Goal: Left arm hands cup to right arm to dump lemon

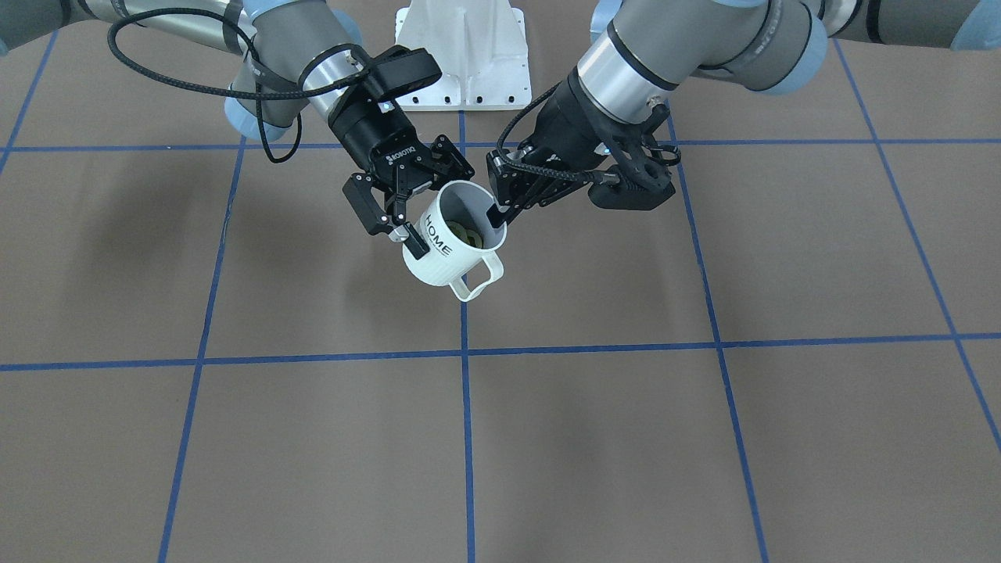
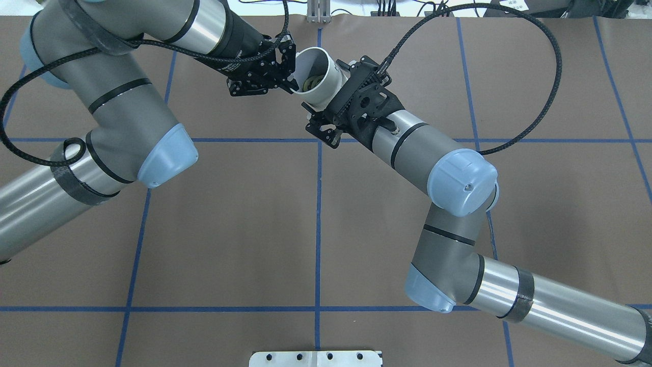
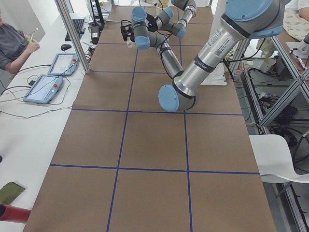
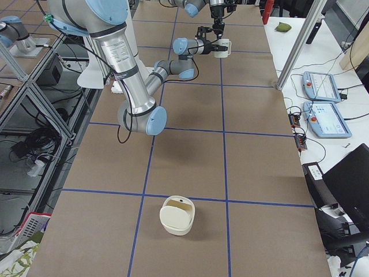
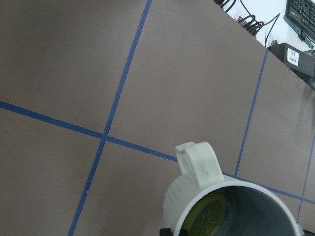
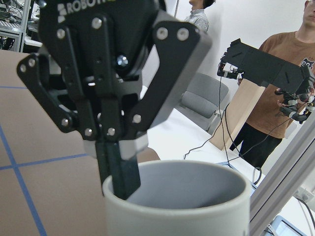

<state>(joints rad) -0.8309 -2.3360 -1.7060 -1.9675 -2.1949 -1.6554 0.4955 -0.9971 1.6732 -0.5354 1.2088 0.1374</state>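
Observation:
The cup [image 1: 450, 262], white and ribbed with "HOME" on it, hangs above the table between both grippers. A lemon slice [image 1: 463, 233] lies inside and also shows in the left wrist view [image 5: 206, 219]. My left gripper [image 1: 499, 215] comes from above and is shut on the rim, one finger inside the cup. The right wrist view shows this grip [image 6: 118, 172]. My right gripper [image 1: 439, 209], marked "ROBOTIQ", reaches in level, its fingers spread on both sides of the cup's body but not clamping it. The overhead view shows the right gripper [image 2: 330, 86] and the left gripper [image 2: 291, 85].
The brown table has a blue tape grid. The white robot base plate [image 1: 463, 55] stands behind the grippers. A cream lidded container [image 4: 177, 214] sits far off toward my right end. A metal post [image 4: 300, 46], tablets and people are on the operators' side.

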